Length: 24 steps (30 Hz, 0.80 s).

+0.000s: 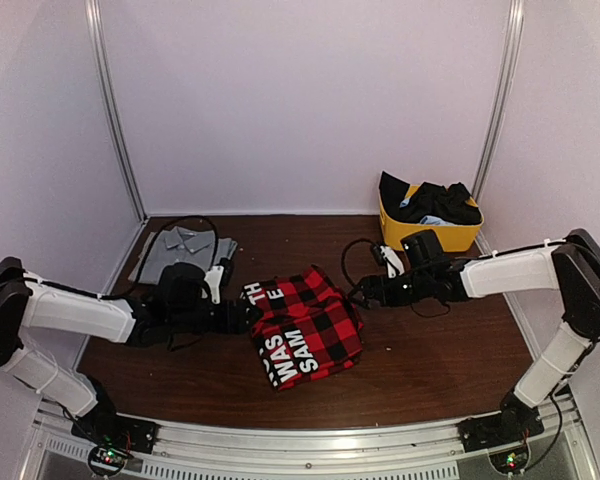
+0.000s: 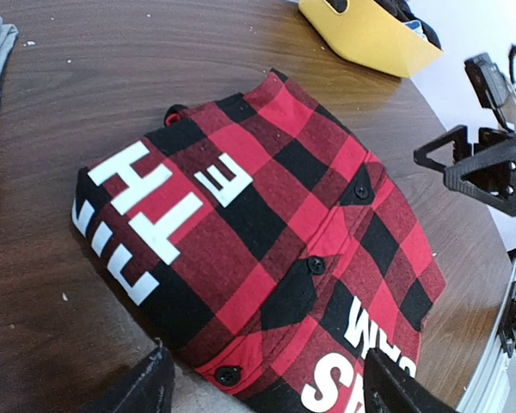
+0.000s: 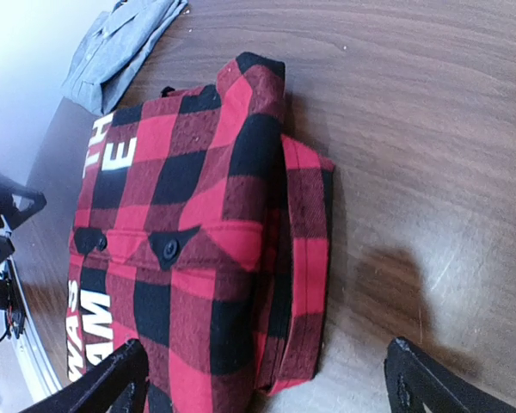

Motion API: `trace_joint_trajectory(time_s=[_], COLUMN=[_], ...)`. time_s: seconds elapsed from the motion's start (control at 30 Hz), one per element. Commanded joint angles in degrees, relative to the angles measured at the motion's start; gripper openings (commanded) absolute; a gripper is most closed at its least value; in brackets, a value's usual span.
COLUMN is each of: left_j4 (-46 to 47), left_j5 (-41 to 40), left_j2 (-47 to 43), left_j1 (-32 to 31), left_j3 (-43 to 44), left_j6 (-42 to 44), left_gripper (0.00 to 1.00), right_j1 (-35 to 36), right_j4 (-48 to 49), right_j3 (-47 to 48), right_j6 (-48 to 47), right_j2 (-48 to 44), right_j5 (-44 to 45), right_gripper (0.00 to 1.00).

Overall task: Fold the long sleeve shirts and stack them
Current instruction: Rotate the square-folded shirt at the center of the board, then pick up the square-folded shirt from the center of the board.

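Both hands stand wide open and hold nothing. Reaching in low from the left, the left hand [image 1: 245, 317] meets the edge of the red-and-black flannel shirt [image 1: 305, 328]; the right hand [image 1: 362, 295] comes in from the right to its far corner. Both forearms stretch almost level over the tabletop [image 1: 430, 350].

From above, the flannel lies folded into a compact block mid-table, with white lettering [image 1: 292, 362] along its left and near edges. The wrist views add what that view misses: black buttons [image 2: 314, 265] and a pocket flap [image 3: 176, 241] on the flannel's upper face (three buttons in the left wrist view). They also show each hand's fingers [image 2: 146, 387] spread to either side of the shirt's edge; whether they touch the cloth I cannot tell.

At the far left the grey shirt [image 1: 185, 248] lies folded, well apart from the flannel. A yellow bin [image 1: 425, 238] holding dark clothes [image 1: 435, 203] sits far right.
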Motion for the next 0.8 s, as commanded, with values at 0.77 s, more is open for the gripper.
trace_joint_trajectory(time_s=[0.77], left_j4=[12.0], left_j5=[0.4], left_j2=[12.2], left_j1=[-3.1], left_j3=[-1.5], left_j6=[-2.9], left_gripper=[0.46], right_j1=[-1.7], right_j4=[7.0], right_j3=[8.5], right_j6=[5.6], right_j2=[21.5], right_j5=[-21.4], right_gripper=[0.77])
